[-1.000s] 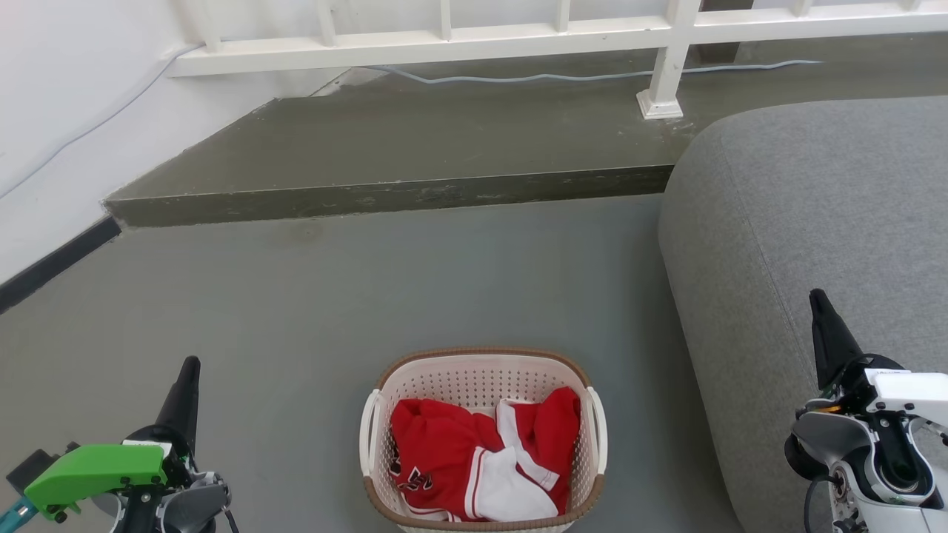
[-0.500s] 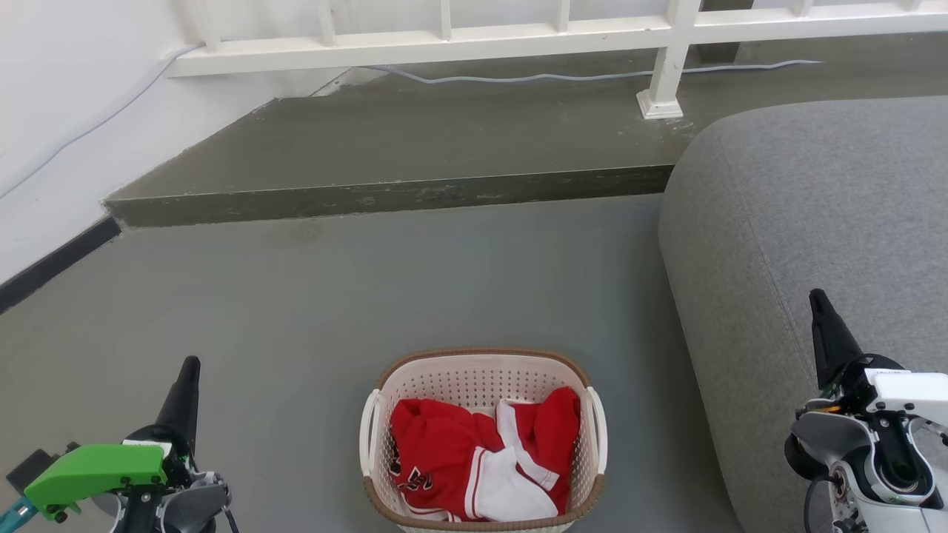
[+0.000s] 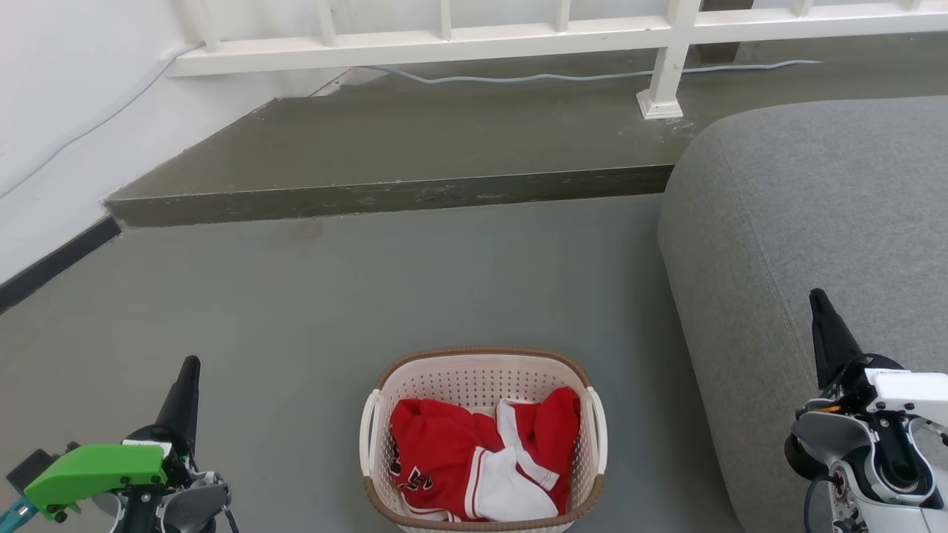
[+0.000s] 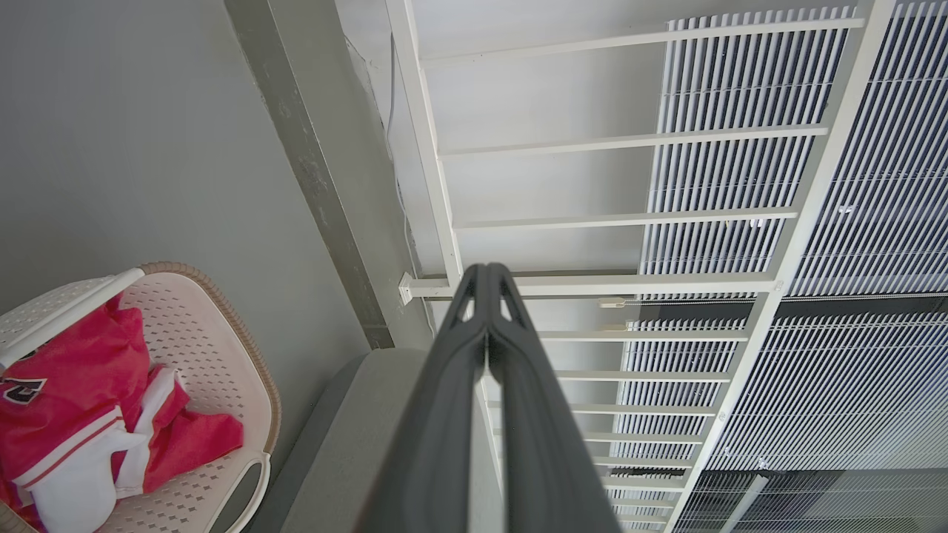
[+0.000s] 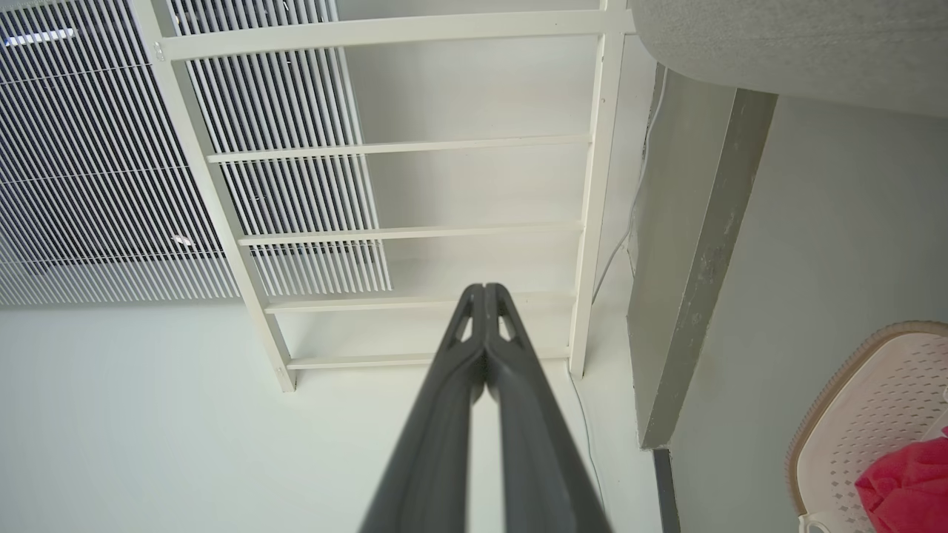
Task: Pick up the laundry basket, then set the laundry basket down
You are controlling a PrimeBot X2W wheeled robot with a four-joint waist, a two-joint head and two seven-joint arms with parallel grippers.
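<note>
- Your left gripper (image 3: 190,364), closed and empty, hovers left of the laundry basket (image 3: 481,379).
- Your right gripper (image 3: 818,297), also closed, hovers by the sofa (image 3: 815,192).
- The laundry basket stands on the floor (image 3: 355,296), near the sofa's edge.

A grey sofa (image 3: 807,207), perhaps, sits beside a raised step (image 3: 415,148) under white railing (image 3: 444,44).

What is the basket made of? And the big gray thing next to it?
The laundry basket looks like cream plastic: smooth, stiff walls punched with neat rows of holes. Its brown rim looks woven, but may be molded plastic too. The big gray seat looks like padded furniture covered in fabric: matte, slightly fuzzy, rounded, with a stitched seam.
</note>
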